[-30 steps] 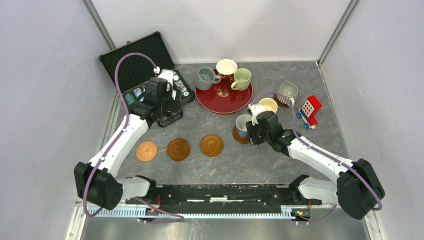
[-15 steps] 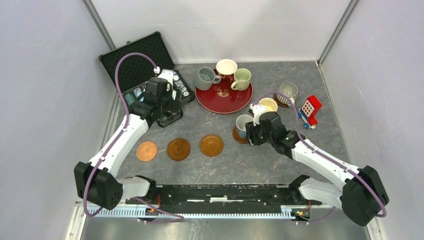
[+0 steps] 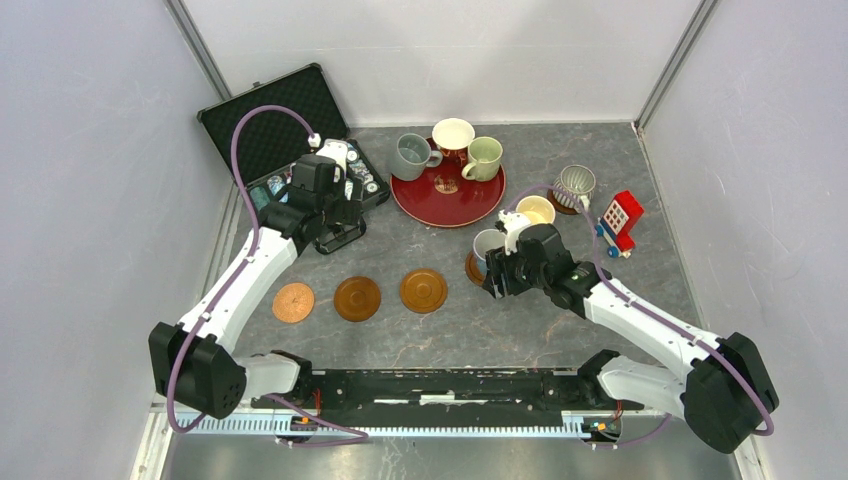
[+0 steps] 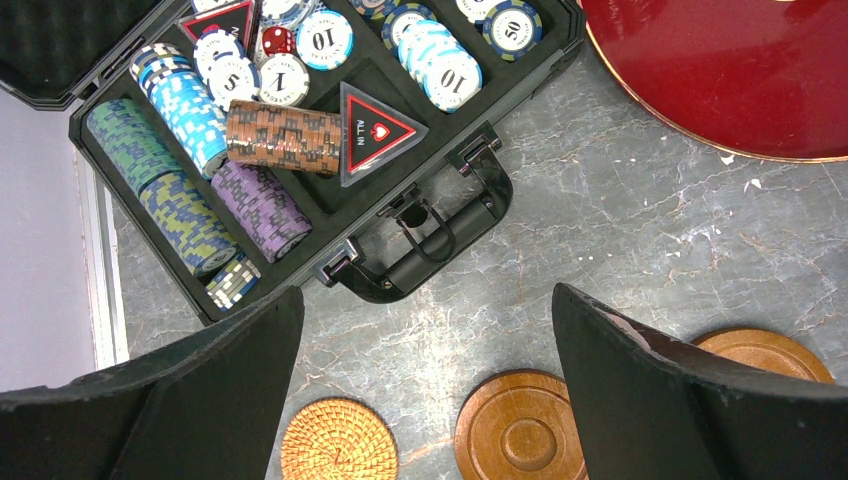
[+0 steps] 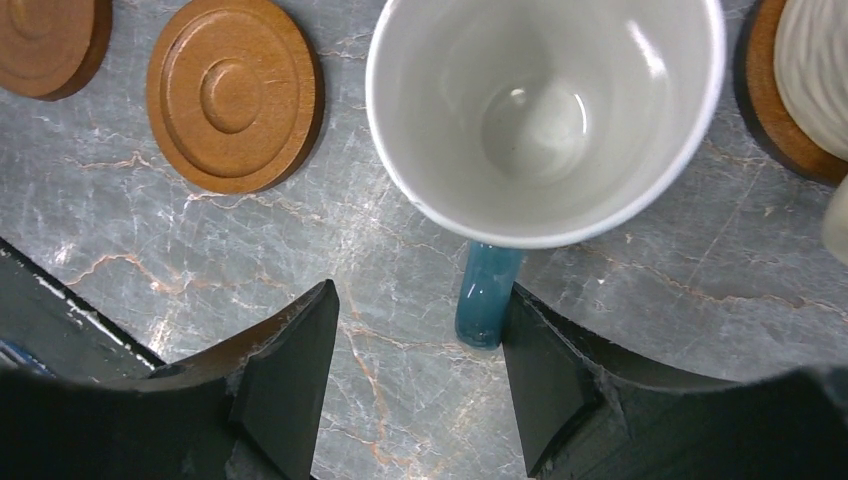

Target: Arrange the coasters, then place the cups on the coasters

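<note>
Roughly halfway, the right end effector (image 5: 420,335) gaped astride the handle of the light blue ceramic mug (image 5: 545,110), set on a round brown wooden coaster (image 3: 471,270) just right of the worktop's centre, the left end effector (image 4: 425,305) hung wide, and three bare coasters (image 3: 357,298) awaited the far-edge mugs (image 3: 410,155).

From above, your right hand (image 3: 492,272) covers nearly all of the blue cup's coaster (image 3: 469,268); only a brown sliver shows at the left of the light blue cup (image 3: 487,243). In the right wrist view the cup's bowl hides that coaster altogether. There the cream cup (image 5: 815,55) and the cream cup's coaster (image 5: 770,110) run off the right edge. In the left wrist view the top and right edges cut the red tray (image 4: 720,70), and the third coaster (image 4: 765,348) sits partly behind a finger (image 4: 650,400). From above, you cannot read the poker chips (image 3: 365,180); they are too small.
</note>
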`<state>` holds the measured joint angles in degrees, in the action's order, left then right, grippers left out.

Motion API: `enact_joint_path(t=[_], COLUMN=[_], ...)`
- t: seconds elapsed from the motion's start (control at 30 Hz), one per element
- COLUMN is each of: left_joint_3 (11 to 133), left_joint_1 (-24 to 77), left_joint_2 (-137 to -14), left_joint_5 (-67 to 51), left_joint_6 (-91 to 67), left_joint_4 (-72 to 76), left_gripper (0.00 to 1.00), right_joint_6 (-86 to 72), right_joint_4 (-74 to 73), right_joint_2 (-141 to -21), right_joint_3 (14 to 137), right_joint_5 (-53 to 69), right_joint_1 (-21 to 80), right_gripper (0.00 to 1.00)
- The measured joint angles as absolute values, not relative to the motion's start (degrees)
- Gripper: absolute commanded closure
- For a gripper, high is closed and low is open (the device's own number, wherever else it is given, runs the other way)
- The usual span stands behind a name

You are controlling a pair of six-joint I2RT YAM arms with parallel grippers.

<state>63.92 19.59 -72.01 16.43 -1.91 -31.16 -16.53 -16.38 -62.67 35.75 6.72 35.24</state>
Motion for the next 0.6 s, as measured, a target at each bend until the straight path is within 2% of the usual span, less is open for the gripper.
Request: enact_joint_path(t=[0.13,0.33,0.6], left_joint_3=[63.92,64.14,67.88], left_joint_1=[19.59,19.59,19.57], left_joint_2=[-72.01,-72.44,-75.77], left_joint_5=[16.36,14.59,7.01], left_joint_6=[-1.91,-1.87,0.99], left_joint_4=[-31.16,-31.57,-32.53], left_gripper=[0.0,0.0,0.0], right_joint_6=[-16.67,-14.39,-6.92], right_joint_4=[-16.43,-18.59,-21.23], right_joint_2=[-62.7,-62.76,-62.74], right_joint_3=[35.75,36.95,42.87], right_joint_5=[7.4,4.4,1.85], right_joint_1=[35.24,34.76,34.0], right_gripper=[0.31,0.02,0.02])
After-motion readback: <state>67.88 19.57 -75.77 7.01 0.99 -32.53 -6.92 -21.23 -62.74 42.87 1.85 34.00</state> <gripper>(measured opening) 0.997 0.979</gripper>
